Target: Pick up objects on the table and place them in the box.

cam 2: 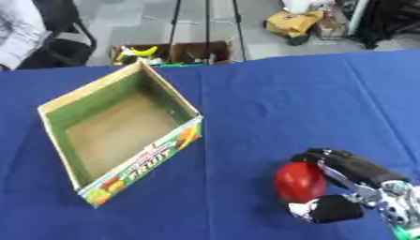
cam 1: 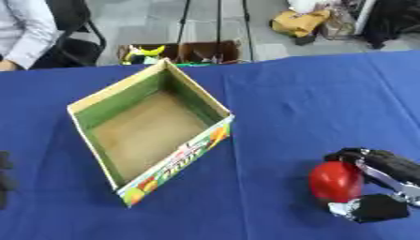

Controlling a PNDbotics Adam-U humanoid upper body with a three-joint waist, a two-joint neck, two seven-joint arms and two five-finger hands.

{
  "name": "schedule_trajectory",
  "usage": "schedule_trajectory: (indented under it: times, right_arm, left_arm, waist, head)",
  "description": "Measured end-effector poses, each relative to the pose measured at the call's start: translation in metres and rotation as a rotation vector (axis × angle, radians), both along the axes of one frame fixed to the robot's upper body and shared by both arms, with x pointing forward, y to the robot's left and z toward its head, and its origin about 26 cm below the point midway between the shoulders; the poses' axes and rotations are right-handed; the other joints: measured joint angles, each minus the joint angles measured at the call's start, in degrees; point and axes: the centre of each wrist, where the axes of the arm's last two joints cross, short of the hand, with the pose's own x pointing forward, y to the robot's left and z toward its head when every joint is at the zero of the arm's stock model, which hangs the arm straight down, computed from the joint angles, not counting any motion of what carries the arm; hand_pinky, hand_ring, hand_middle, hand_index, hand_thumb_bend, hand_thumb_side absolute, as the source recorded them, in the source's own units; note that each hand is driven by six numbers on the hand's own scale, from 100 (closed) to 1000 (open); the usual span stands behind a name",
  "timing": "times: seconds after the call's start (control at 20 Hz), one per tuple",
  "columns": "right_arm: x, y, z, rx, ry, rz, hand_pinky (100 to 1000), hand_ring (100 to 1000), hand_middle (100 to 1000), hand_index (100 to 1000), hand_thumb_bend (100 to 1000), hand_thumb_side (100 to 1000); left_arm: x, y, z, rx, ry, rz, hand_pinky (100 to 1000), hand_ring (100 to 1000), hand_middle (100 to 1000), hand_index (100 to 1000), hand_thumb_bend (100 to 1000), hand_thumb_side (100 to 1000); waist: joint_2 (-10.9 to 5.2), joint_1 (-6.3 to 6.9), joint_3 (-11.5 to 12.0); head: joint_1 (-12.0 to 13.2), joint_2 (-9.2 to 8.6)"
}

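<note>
**Q:** Left eye first. How far along are you?

**Me:** Hardly started, I'd judge. The box (cam 1: 152,136) sits open on the blue desk (cam 1: 295,98), and what I can see of its floor is bare. Nothing is in it yet. The one thing I can see to move is a red ball (cam 1: 334,181), down near the right edge of the desk, well apart from the box. It has yet to be lifted, carried left and let go inside.

**Q:** And your hands in that view?

**Me:** My right hand (cam 1: 379,176) comes in from the right edge. Its fingers (cam 1: 365,155) curl over the top of the ball while the thumb sits under the ball's lower right side, so it's between them but not yet grasped. Something dark shows at the lower left edge; it may be my left hand, but I can't tell anything about it.

**Q:** Right eye view?

**Me:** Same story, a little clearer. The fingers bend round the ball's upper right side and the thumb (cam 2: 326,209) closes from below, touching it. Whether the ball is off the cloth or resting on it, I can't say. My left hand doesn't appear here at all.
</note>
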Motion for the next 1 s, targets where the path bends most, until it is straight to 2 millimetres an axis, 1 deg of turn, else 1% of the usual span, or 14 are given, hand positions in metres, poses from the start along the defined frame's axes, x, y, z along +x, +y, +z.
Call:
schedule_trajectory:
  times: [0.1, 0.2, 0.35, 0.4, 0.55, 0.6, 0.7, 0.8, 0.85, 1.0]
  right_arm:
    - [0.0001, 0.0003, -0.0002, 0.012, -0.005, -0.004, 508, 534, 815, 911, 306, 656]
    - [0.0002, 0.0011, -0.0008, 0.027, -0.008, -0.006, 493, 518, 815, 910, 227, 582]
    - [0.0004, 0.0019, -0.0005, 0.043, -0.009, -0.008, 472, 499, 806, 898, 115, 501]
    - [0.0006, 0.0021, 0.0, 0.049, -0.009, -0.009, 466, 494, 804, 894, 100, 471]
    - [0.0009, 0.0025, 0.0009, 0.069, -0.01, -0.014, 467, 485, 801, 899, 100, 361]
    - [0.0008, 0.0025, 0.001, 0.076, -0.007, -0.017, 469, 482, 802, 902, 113, 311]
    - [0.0006, 0.0028, 0.0014, 0.09, -0.001, -0.022, 477, 476, 807, 907, 129, 248]
    - [0.0005, 0.003, 0.0017, 0.103, 0.007, -0.025, 477, 476, 807, 907, 129, 248]
    - [0.0004, 0.0031, 0.0018, 0.11, 0.009, -0.027, 491, 469, 809, 906, 100, 197]
    - [0.0004, 0.0031, 0.0018, 0.136, 0.012, -0.029, 489, 465, 813, 904, 100, 163]
  left_arm:
    - [0.0, 0.0, 0.0, 0.0, 0.0, 0.0, 188, 392, 498, 657, 100, 836]
    - [0.0, 0.0, 0.0, 0.0, 0.0, 0.0, 188, 392, 499, 657, 100, 835]
    - [0.0, 0.0, 0.0, 0.0, 0.0, 0.0, 189, 394, 499, 657, 100, 835]
    - [0.0, 0.0, 0.0, 0.0, 0.0, 0.0, 189, 395, 499, 657, 100, 835]
    - [0.0, 0.0, 0.0, 0.0, 0.0, 0.0, 190, 397, 499, 657, 100, 835]
    - [0.0, 0.0, 0.0, 0.0, 0.0, 0.0, 191, 397, 499, 657, 100, 835]
    - [0.0, 0.0, 0.0, 0.0, 0.0, 0.0, 193, 398, 499, 657, 100, 834]
    - [0.0, 0.0, 0.0, 0.0, 0.0, 0.0, 193, 398, 499, 657, 100, 834]
    - [0.0, 0.0, 0.0, 0.0, 0.0, 0.0, 195, 401, 499, 657, 100, 834]
    - [0.0, 0.0, 0.0, 0.0, -0.001, -0.001, 198, 403, 499, 657, 100, 832]
  waist:
    - [0.08, 0.01, 0.0]
    - [0.18, 0.03, 0.0]
    - [0.21, 0.07, 0.0]
    - [0.25, 0.08, 0.0]
    - [0.36, 0.14, 0.0]
    - [0.38, 0.15, 0.0]
    - [0.47, 0.15, 0.0]
    - [0.48, 0.15, 0.0]
    - [0.48, 0.15, -0.1]
    - [0.48, 0.15, -0.1]
  head:
    - [0.0, -0.07]
    - [0.0, -0.11]
    - [0.0, -0.25]
    - [0.0, -0.25]
    - [0.0, -0.26]
    - [0.0, -0.26]
    - [0.0, -0.26]
    - [0.0, -0.26]
    - [0.0, -0.26]
    - [0.0, -0.26]
